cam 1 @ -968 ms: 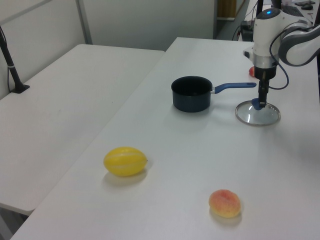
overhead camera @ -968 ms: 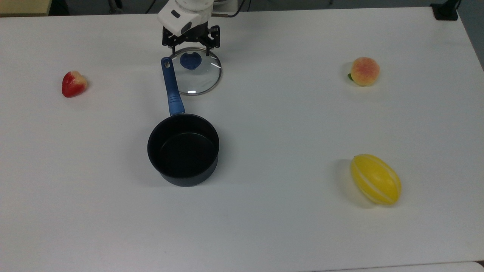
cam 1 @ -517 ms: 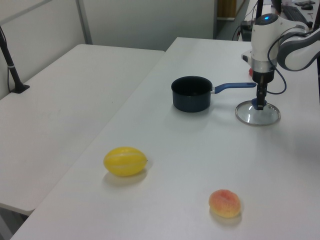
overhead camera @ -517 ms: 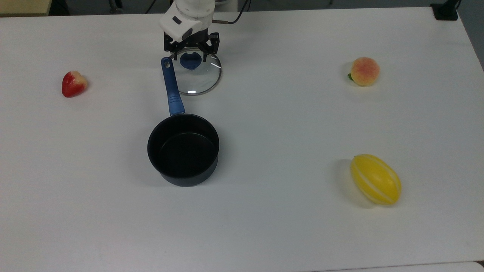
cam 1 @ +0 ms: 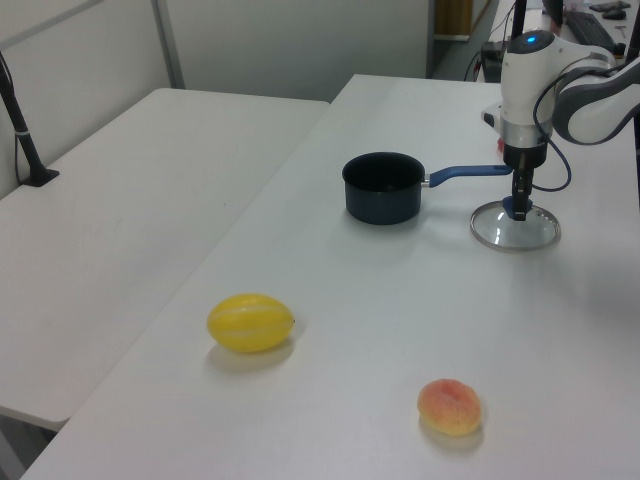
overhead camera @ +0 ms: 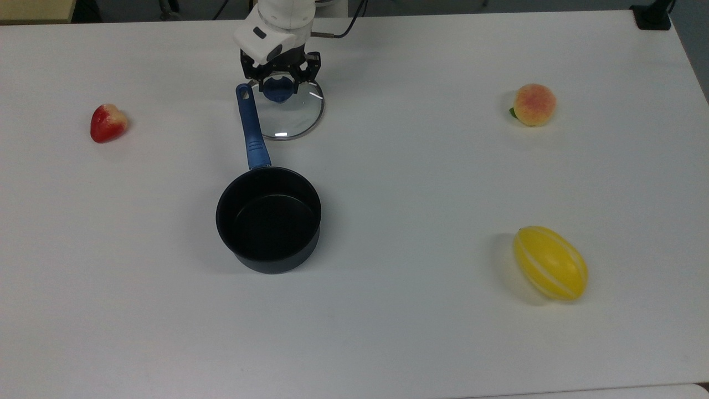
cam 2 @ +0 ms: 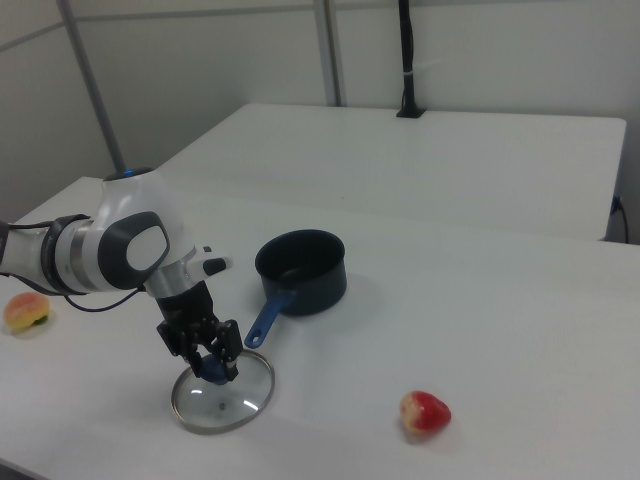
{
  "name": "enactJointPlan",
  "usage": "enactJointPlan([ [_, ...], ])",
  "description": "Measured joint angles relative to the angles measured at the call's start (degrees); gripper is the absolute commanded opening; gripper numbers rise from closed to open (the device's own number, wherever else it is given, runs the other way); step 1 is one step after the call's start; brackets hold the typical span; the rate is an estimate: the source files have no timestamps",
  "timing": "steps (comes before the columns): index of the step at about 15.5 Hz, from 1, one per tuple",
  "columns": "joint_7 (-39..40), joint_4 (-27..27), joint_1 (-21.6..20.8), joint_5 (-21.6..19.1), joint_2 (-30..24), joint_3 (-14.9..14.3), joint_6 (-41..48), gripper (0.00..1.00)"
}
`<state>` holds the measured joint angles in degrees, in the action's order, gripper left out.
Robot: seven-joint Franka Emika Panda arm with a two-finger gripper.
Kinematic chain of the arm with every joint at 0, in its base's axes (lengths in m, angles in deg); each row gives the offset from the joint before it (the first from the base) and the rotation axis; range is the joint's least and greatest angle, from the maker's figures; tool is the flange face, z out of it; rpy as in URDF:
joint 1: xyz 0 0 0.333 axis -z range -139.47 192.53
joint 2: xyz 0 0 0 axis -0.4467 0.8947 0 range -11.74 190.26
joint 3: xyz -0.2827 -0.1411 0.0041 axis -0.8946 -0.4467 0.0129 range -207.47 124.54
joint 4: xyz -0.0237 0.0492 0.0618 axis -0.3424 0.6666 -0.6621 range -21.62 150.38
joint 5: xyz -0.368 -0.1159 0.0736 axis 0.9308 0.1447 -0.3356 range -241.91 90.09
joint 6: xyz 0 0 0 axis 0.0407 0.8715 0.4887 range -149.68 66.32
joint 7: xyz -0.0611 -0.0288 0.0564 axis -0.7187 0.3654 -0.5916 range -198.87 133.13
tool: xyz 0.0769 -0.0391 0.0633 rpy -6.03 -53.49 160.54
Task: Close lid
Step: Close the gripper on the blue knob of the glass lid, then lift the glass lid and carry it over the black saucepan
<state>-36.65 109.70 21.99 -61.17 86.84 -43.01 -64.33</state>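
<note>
Your gripper is sitting low around the blue knob of the lid, with one finger on each side of it.

You are looking at fingers that are standing a little apart, and they are squeezing the knob. In the top view, the lid is lying flat on the white table, at about 12 o'clock from the black pot. The pot is sitting open, and its blue handle is pointing to 12 o'clock, just beside the lid's rim. The red strawberry is lying far off at 9 o'clock from the lid. The peach is resting far off at 3 o'clock, and the yellow melon is lying at about 4 o'clock.
</note>
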Motion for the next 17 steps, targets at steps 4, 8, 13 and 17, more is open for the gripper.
enactJointPlan([
  [4, 0.0, 0.0, 0.0, 0.05, -0.01, 0.01, 0.01, 0.16],
  [8, 0.01, -0.05, -0.03, 0.2, -0.25, 1.86, 2.22, 0.15],
  [13, 0.01, -0.31, -0.07, 0.2, -0.57, 3.8, 3.62, 0.11],
  [17, 0.01, -2.5, -0.08, 0.2, -0.62, 4.28, 6.31, 0.1],
])
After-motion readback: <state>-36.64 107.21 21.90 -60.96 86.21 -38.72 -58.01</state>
